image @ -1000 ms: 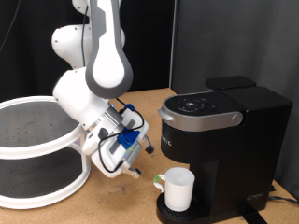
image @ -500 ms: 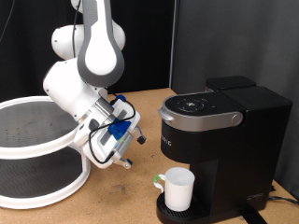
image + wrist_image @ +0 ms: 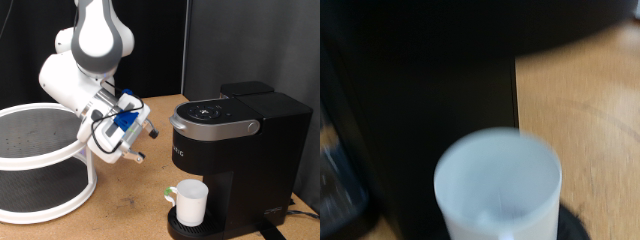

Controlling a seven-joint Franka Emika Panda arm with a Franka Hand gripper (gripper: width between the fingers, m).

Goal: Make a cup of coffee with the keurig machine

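Cup (image 3: 192,203) on keurig machine (image 3: 240,160) tray, pincer (image 3: 141,143) apart.

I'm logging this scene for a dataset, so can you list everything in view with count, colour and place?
cup: one, white, on the drip tray at the base of the coffee maker, exterior view's bottom right.
keurig machine: one, matte black with grey-silver handle, exterior view's right, lid down.
round rack: one, white rim with dark mesh, two tiers, exterior view's left.
table: one, light brown wood, under everything.
cable: one, black, right edge by the machine.
gripper: one, white arm, above the table between rack and machine, nothing visible between its fingers.
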